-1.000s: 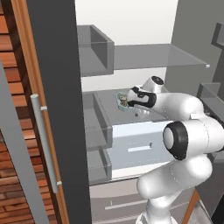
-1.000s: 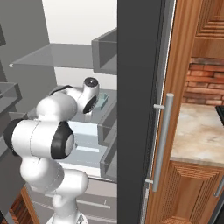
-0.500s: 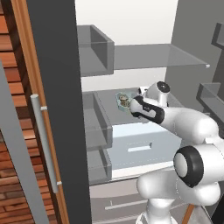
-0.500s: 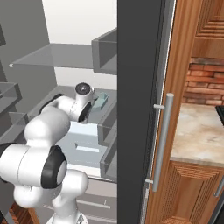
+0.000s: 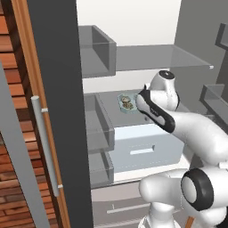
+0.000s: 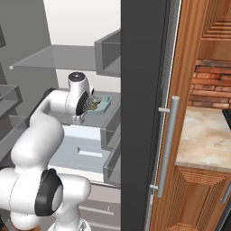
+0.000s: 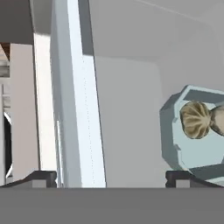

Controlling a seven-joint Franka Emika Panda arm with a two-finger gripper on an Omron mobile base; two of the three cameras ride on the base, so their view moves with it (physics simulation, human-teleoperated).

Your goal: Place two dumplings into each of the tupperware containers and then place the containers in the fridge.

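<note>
- Sitting on the grey fridge shelf point(image 5: 111, 104), just above the pale blue drawer point(image 5: 142, 144), the pale teal tupperware container point(image 5: 127, 102) holds two dumplings point(image 7: 197, 119) side by side inside its rim.
- Judging by its look, the tub is a light, stiff plastic shell with a smooth and probably slippery wall; the clipped corners and raised rim are the surest places to pinch it, across a short side rather than over the load.
- The dumplings look soft and creased, likely to roll or squash if the tub tips, so any later lift should keep it level and avoid pressing on them.
- The end effector point(image 7: 111, 175) is spread wide with nothing between its tips; one tip point(image 7: 179, 177) lies just beside the container's near corner, the other well off toward the drawer side, neither gripping it.
- In the left base view the arm's wrist point(image 5: 153, 109) hangs just beside the container, on the side away from the fridge's dark door point(image 5: 58, 111).
- This tub looks delivered; the grey container would be the remaining one.
</note>
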